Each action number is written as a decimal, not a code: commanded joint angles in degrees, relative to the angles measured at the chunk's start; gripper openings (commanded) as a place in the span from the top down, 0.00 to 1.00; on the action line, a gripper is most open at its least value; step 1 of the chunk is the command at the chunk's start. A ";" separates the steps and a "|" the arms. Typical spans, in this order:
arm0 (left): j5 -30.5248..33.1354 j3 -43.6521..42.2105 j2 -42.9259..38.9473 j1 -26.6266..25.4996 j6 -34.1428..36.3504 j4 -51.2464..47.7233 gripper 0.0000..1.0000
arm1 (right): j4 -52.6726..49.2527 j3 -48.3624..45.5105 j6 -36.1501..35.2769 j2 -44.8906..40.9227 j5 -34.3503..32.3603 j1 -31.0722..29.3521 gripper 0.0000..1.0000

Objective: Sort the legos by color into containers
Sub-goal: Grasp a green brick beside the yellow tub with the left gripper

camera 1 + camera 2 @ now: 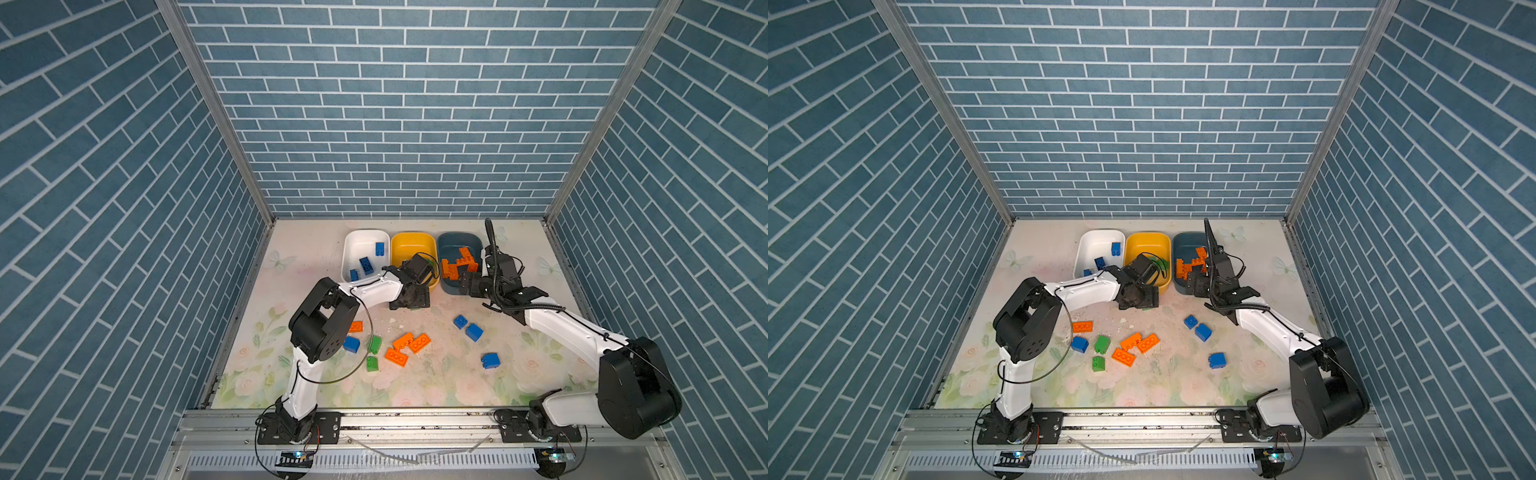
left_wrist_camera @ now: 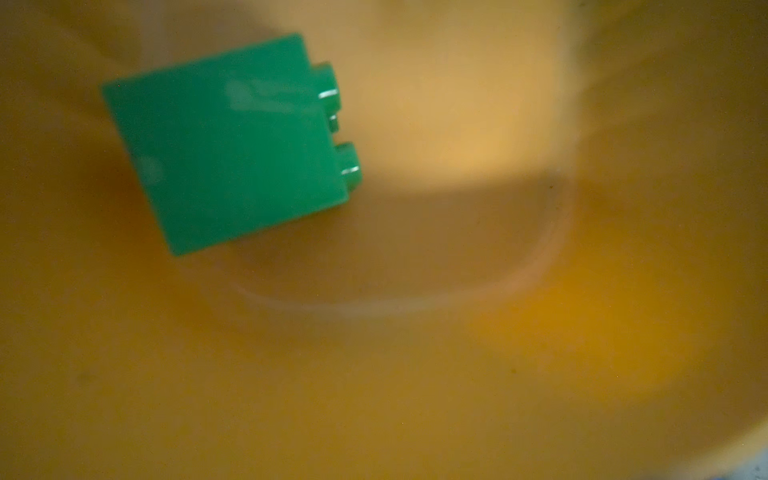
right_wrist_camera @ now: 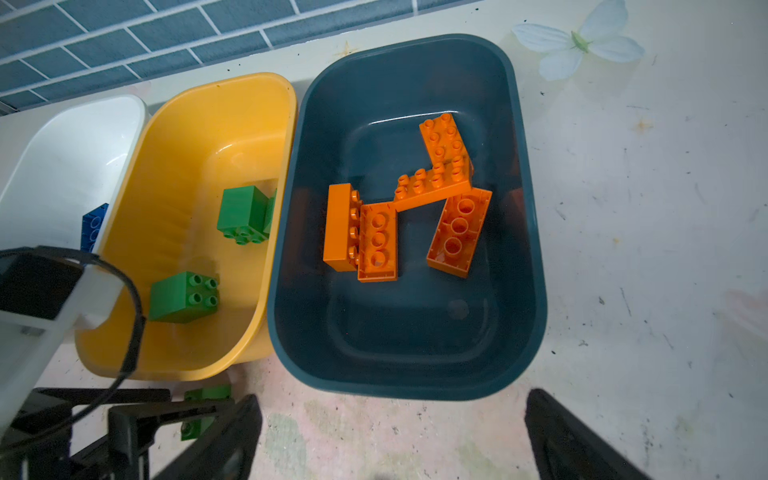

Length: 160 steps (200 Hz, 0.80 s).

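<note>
The white point(image 1: 353, 245), yellow point(image 1: 409, 245) and teal point(image 1: 457, 243) containers stand in a row at the back. Blue legos point(image 1: 365, 265) lie in the white one, green legos point(image 3: 241, 214) in the yellow, and orange legos point(image 3: 415, 195) in the teal. My left gripper point(image 1: 409, 301) points down at the yellow container's front wall, with a green brick point(image 3: 208, 392) on the table at its black fingers; their grip is hidden. The left wrist view shows only a green brick point(image 2: 232, 145) inside the yellow container point(image 2: 415, 374). My right gripper point(image 3: 390, 440) hangs open and empty before the teal container point(image 3: 415, 374).
Loose on the floral table are orange bricks point(image 1: 411, 343), blue bricks point(image 1: 474, 331), another blue one point(image 1: 351, 344) by the left arm's elbow, and green bricks point(image 1: 375, 344). Brick-patterned walls close in three sides. A metal rail point(image 1: 415, 419) runs along the front.
</note>
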<state>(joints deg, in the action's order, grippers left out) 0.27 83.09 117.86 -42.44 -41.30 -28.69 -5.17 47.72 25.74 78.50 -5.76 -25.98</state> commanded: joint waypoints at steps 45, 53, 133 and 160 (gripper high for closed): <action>2.01 1.21 3.33 -1.25 1.20 -5.52 0.45 | -1.20 -0.36 0.81 -0.50 -1.45 0.10 0.01; 2.01 1.26 3.34 -1.31 1.30 -5.87 0.48 | -1.48 -0.11 0.68 -0.32 -1.34 0.11 0.01; 2.72 -3.95 -1.33 -1.33 2.61 -5.30 0.70 | -1.70 0.26 -0.40 0.49 -0.06 0.05 0.01; 3.34 -5.37 -3.46 -1.39 3.48 -4.80 0.72 | -1.63 0.30 -1.52 0.47 1.37 -0.01 0.01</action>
<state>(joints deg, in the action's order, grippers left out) 3.18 79.99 115.98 -43.48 -39.00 -31.18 -5.67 47.72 25.45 78.54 -5.67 -25.98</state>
